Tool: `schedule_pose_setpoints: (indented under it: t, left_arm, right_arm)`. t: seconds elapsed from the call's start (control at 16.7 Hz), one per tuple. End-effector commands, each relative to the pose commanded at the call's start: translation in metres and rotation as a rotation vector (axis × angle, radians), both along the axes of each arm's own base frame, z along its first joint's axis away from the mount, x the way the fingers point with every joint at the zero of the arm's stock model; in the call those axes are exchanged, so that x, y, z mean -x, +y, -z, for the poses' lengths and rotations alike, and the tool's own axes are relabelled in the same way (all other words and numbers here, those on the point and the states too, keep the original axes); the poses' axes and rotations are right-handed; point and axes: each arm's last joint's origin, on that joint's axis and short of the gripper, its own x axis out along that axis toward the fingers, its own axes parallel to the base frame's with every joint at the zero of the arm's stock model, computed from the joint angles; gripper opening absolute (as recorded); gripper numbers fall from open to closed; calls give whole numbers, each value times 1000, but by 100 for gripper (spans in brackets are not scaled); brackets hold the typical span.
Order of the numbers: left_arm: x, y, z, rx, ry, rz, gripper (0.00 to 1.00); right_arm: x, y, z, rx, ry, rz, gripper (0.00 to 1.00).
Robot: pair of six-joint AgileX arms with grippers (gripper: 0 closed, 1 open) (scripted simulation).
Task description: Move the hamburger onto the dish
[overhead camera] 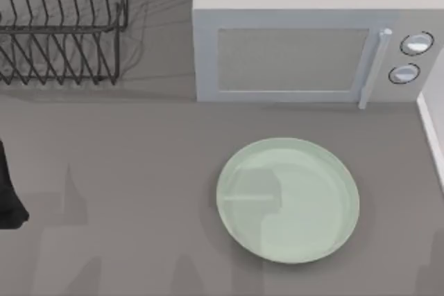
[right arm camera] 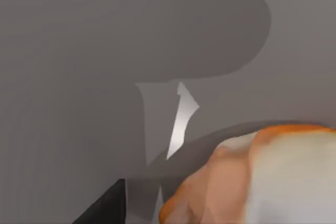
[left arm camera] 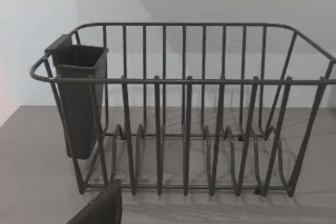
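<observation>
- Lying at the lower middle-right of the top view, the dish (overhead camera: pixel 288 200) rests bare on the grey desk (overhead camera: pixel 139 171), in front of the microwave (overhead camera: pixel 305 39).
- No brand, label or writing can be read; the microwave carries two round dials (overhead camera: pixel 411 58).
- The hamburger (right arm camera: pixel 262 177) sits close to the right wrist camera, above the desk.
- The wire rack (overhead camera: pixel 62 19) stands at the upper left.
- Whether either arm's fingers are open or closed cannot be told.
- The left arm (overhead camera: pixel 8 192) is at the left edge.
</observation>
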Motion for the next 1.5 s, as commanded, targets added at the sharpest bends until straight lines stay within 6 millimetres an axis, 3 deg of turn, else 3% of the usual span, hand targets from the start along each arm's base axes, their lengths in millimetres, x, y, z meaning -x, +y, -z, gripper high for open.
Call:
schedule_pose_setpoints:
  t: [0.18,0.96,1.44,1.5]
  left_arm:
    - [0,0,0,0,0,0,100]
    - [0,0,0,0,0,0,100]
    - [0,0,0,0,0,0,100]
    - [0,0,0,0,0,0,100]
  right_arm:
    - [0,0,0,0,0,0,100]
    - [0,0,0,0,0,0,2]
    - [0,0,0,0,0,0,0]
    - [-1,-1,-22,2,-29,0,0]
